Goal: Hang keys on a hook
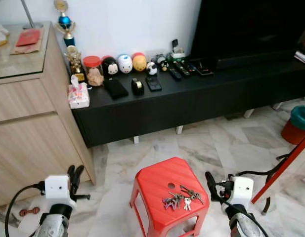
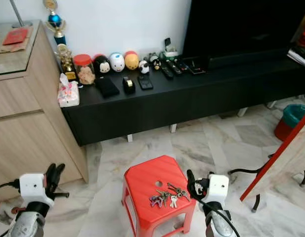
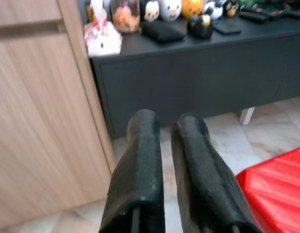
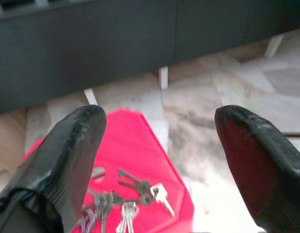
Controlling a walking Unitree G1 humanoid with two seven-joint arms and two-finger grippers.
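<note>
We see the keys (image 1: pixel 182 197) lying on the red stool (image 1: pixel 157 185); our right gripper (image 4: pixel 159 145) is spread wide beside them, left gripper (image 3: pixel 167 145) nearly closed, empty.

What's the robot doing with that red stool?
The robot stands over a red stool with a bunch of keys lying on top. Nothing is holding them yet. Its right gripper is open and hovers just beside the stool, near the keys. The left gripper is shut and waits off to the side by the wooden cabinet.
</note>
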